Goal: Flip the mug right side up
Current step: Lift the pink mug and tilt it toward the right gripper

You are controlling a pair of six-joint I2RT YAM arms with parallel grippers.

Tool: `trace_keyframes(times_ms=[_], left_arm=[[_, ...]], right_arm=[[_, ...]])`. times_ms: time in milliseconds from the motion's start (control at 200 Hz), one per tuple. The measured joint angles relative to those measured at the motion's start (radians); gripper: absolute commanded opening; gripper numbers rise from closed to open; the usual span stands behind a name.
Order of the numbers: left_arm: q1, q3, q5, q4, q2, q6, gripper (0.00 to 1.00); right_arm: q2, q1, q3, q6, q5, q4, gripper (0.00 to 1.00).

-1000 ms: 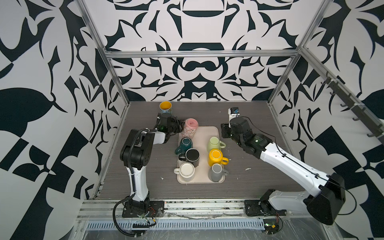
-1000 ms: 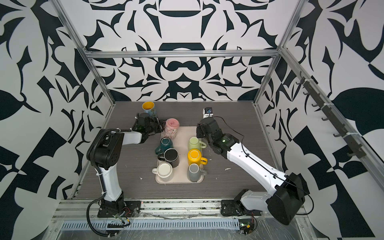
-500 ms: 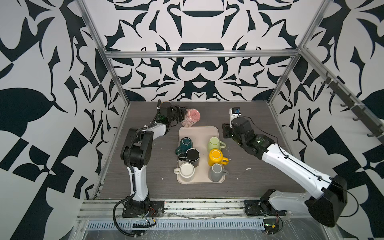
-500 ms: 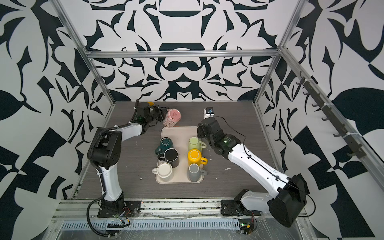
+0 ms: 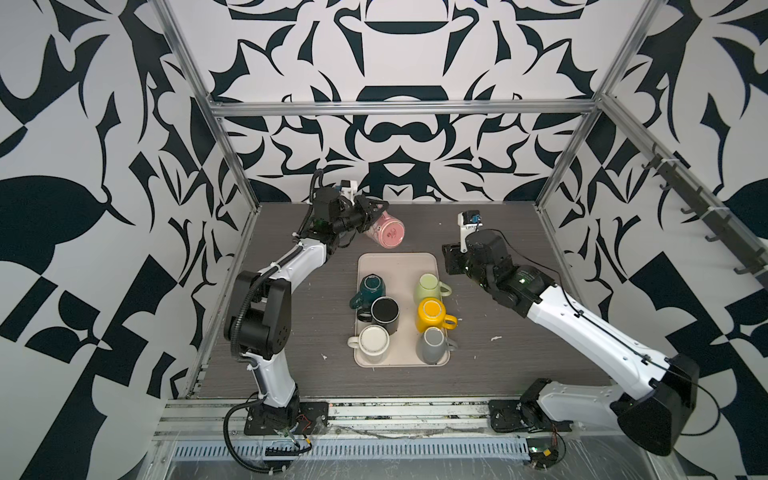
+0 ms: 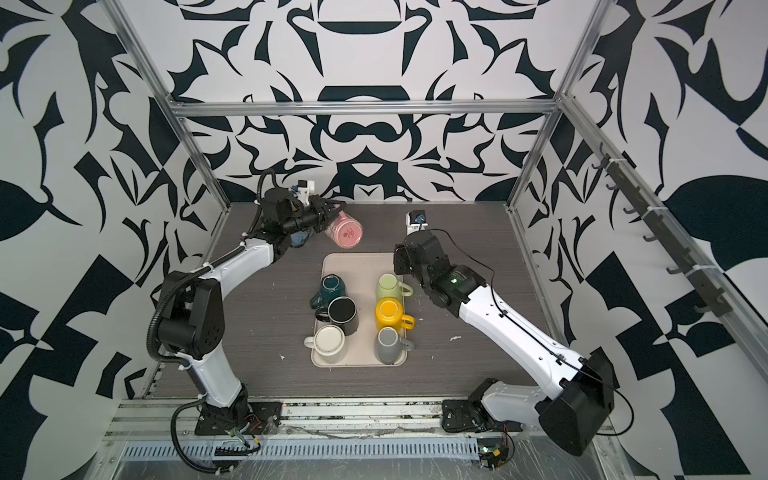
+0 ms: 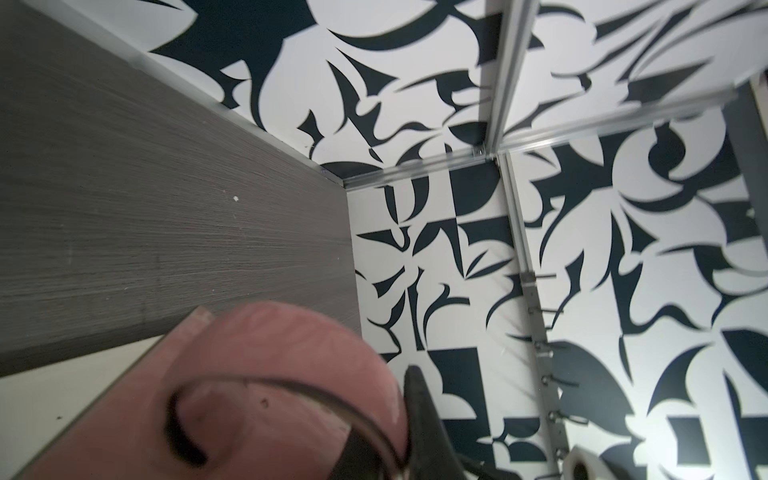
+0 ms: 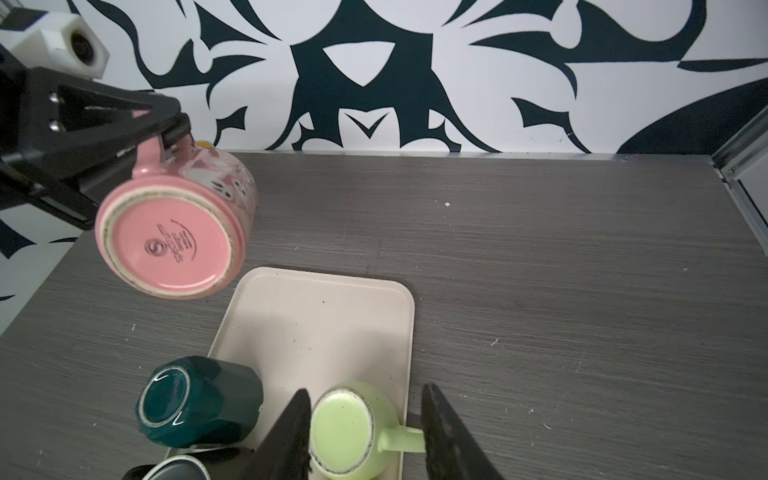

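Left gripper (image 8: 172, 133), clamped on the handle (image 8: 148, 160), has lifted pink mug (image 5: 384, 232) off tray's (image 5: 399, 259) far-left corner. It hangs tipped sideways near worktop's (image 5: 478, 232) far edge, so flip looks about halfway. Right gripper (image 8: 368, 419) part-open above green mug (image 5: 428, 286).

L gripper (image 5: 375, 215) gripping pink mug (image 5: 389, 233), tilted

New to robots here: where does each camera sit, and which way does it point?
Top views: one stereo head, high in front, looking down at the tray of mugs; left arm and right arm show.
Left wrist: on the left arm, looking past the held pink mug to a wall corner; one dark finger shows.
Right wrist: on the right arm, looking over the light green mug to the back wall; its open end effector shows.
Shared: the pink mug, in all.
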Motion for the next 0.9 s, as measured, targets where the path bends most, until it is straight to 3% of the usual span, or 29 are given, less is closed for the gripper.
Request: trace_keyframes(times_ms=[265, 495, 900], left_arm=[[-0.143, -0.018, -0.129, -0.324, -0.205, 0.537, 0.0], [-0.223, -0.153, -0.291, -0.336, -0.372, 0.843, 0.0], [-0.397, -0.378, -0.623, -0.227, -0.481, 1.318, 0.0]], right_arm=[[0.051, -0.007, 0.152, -0.039, -0.095, -0.084, 0.48], [0.082, -0.031, 0.252, -0.052, -0.178, -0.14, 0.49], [0.123, -0.051, 0.412, -0.067, -0.372, -0.22, 0.54]])
